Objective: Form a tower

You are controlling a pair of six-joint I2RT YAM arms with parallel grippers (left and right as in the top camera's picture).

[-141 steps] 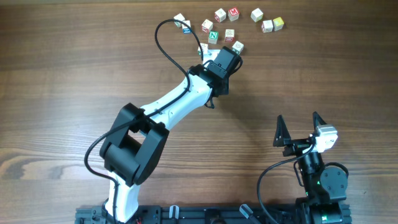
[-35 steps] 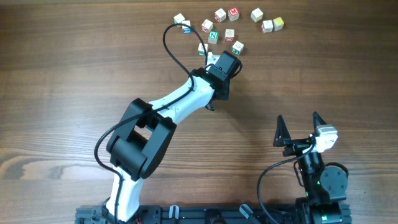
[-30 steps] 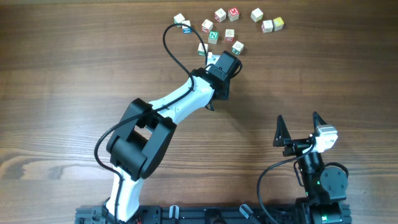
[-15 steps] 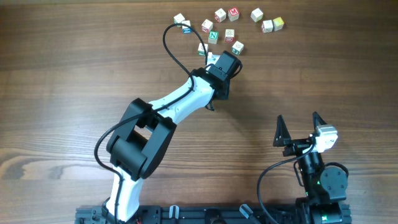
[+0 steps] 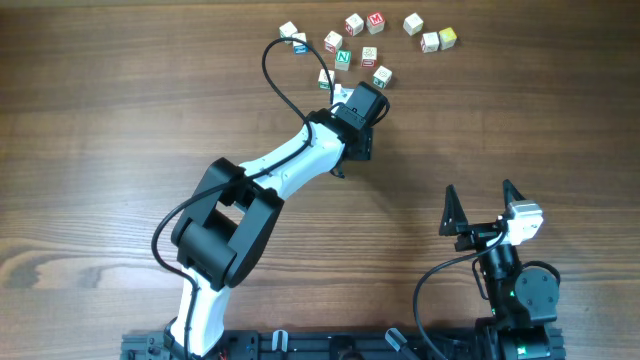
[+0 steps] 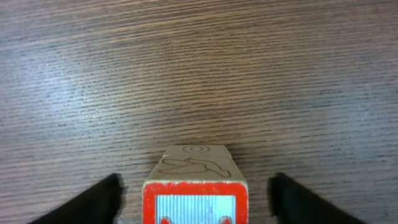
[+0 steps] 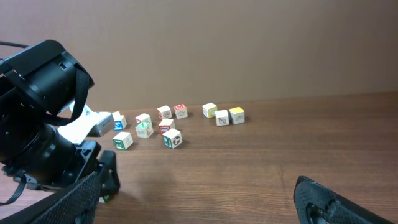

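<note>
I am reaching my left arm (image 5: pixel 290 160) across the worktop (image 5: pixel 500 120) toward the far side, where the loose cubes (image 5: pixel 343 58) are lying scattered in a rough band. My left jaws are standing open. In the left wrist view the two dark fingertips (image 6: pixel 93 199) are sitting low at either side, and the tower (image 6: pixel 196 186) is standing between them with bare wood grain showing in the gap on each side, so neither fingertip is touching it and I am gripping nothing. The tower's upper cube is showing there: a pale wooden block with a red-framed white face turned toward my camera and an engraved drawing on the face beyond it. How the cube lying beneath it is turned I cannot tell. From overhead, my left wrist is covering the tower, just on the near side of the scattered cubes, and a black cable (image 5: pixel 275 70) is looping up from my arm beside them.

My right arm (image 5: pixel 515 280) is sitting back at the near edge of the worktop, well apart from the cubes. My right jaws are spread wide, with the fingertips (image 7: pixel 336 202) showing at the bottom corners of the right wrist view and nothing between them. That view is looking across the worktop at the cubes and at my left arm.
</note>
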